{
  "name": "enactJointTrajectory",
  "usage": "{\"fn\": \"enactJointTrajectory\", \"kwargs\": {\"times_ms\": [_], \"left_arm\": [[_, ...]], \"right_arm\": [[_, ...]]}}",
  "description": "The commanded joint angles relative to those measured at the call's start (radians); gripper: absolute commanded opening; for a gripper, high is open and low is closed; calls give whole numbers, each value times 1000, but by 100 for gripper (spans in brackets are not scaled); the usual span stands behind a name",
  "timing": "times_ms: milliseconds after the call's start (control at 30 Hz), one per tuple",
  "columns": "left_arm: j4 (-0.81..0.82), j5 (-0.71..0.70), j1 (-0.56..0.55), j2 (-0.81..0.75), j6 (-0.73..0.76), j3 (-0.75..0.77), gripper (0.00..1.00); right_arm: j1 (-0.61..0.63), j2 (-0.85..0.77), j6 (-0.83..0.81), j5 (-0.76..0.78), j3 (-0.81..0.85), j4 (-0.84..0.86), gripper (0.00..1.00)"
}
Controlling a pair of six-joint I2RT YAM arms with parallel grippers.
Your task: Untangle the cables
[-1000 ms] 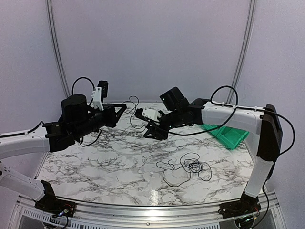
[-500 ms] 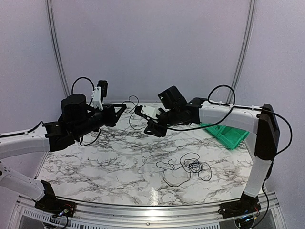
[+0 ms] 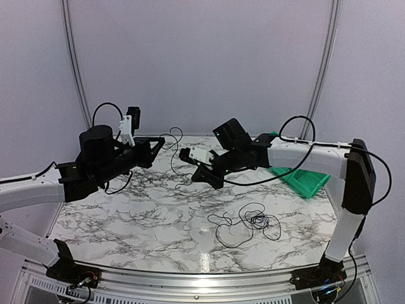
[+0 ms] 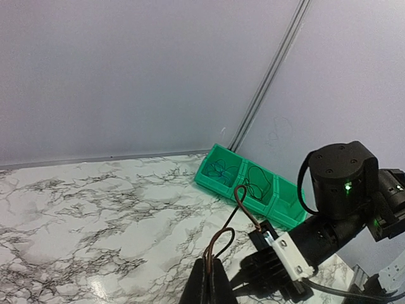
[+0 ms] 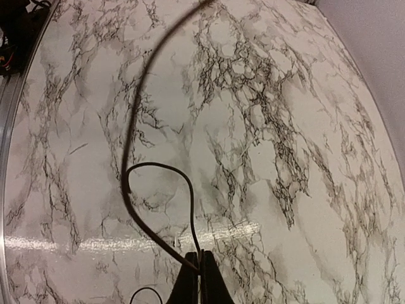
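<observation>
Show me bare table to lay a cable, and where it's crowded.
Bare: near-left table, between the left arm's base and the cable tangle. Crowded: far middle, where left gripper and right gripper pinch a held cable; far right, green tray.

Walls: plain pale lilac-grey panels.
Wall strips: thin metal rails, curving upward on both sides.
Table: glossy white marble-patterned top with dark veins.
Table edge: aluminium rail along the near side.
Light: bright glare near the table's front.
</observation>
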Motion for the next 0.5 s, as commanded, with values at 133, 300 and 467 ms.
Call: {"fn": "enactJointTrajectory", "kwargs": {"times_ms": [133, 300, 467], "left_arm": [[32, -226, 11, -130, 96, -45, 0], [32, -222, 12, -131, 90, -46, 0], [36, -255, 14, -146, 82, -59, 0]], "right_arm": [[-122, -125, 5, 13, -135, 62, 0], [-154, -142, 17, 38, -152, 70, 0], [-165, -130, 31, 55, -150, 67, 0]]}}
